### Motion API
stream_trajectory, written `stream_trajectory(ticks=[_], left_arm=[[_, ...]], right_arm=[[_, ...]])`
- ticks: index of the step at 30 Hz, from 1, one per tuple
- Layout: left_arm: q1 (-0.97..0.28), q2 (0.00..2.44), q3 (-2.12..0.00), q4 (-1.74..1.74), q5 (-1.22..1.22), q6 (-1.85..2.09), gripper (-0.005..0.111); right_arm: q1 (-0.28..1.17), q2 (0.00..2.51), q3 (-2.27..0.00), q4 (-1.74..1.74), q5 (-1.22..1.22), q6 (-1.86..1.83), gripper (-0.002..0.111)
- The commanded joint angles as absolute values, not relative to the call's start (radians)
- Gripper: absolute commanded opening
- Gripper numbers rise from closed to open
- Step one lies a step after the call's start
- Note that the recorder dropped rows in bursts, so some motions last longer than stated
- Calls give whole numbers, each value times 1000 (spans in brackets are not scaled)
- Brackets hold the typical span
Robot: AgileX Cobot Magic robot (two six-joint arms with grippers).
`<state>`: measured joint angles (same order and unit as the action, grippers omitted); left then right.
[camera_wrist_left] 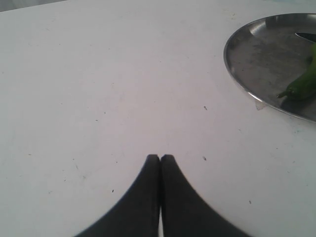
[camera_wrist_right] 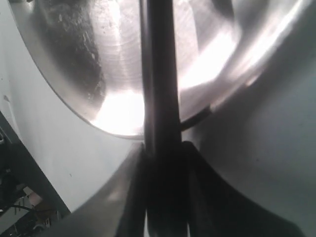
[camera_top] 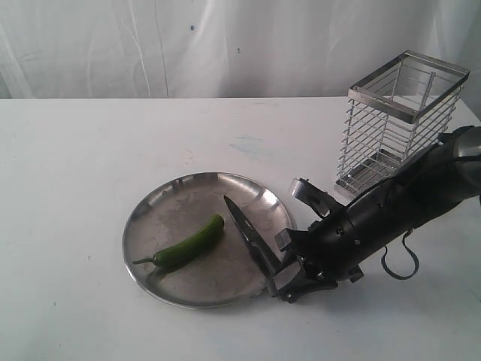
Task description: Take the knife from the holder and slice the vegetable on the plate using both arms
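Note:
The green chili pepper (camera_top: 188,243) lies on the round steel plate (camera_top: 150,218), stem toward the plate's left rim. My right gripper (camera_top: 282,274) is shut on the black knife (camera_top: 248,237) at the plate's right rim, the blade pointing up-left over the plate, its tip right of the pepper. In the right wrist view the knife (camera_wrist_right: 159,74) runs out from between the fingers (camera_wrist_right: 126,197) over the plate (camera_wrist_right: 74,64). The left gripper (camera_wrist_left: 160,157) is shut and empty above bare table; plate (camera_wrist_left: 247,64) and pepper (camera_wrist_left: 303,84) lie off to one side. The wire holder (camera_top: 398,120) stands empty at back right.
The white table (camera_top: 90,150) extends left and in front of the plate. A white curtain (camera_top: 225,45) hangs behind the table. The right arm (camera_top: 406,203) stretches from the right edge, passing in front of the holder's base.

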<state>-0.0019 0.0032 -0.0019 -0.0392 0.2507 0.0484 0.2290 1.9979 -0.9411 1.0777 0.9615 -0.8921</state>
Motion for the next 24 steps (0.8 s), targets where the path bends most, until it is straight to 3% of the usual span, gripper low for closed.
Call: stream_trajectory(ticks=[1,12,24], left_arm=[[-1,0,0,-51,247,49,0],[-1,0,0,-51,247,49,0],[-1,0,0,-51,247,49,0]], right_arm=[[229,1991,-945,1069,1007,-888,0],[229,1830,-936,998,1045,-864,0],[229,1622,-893,814,874,-752,0]])
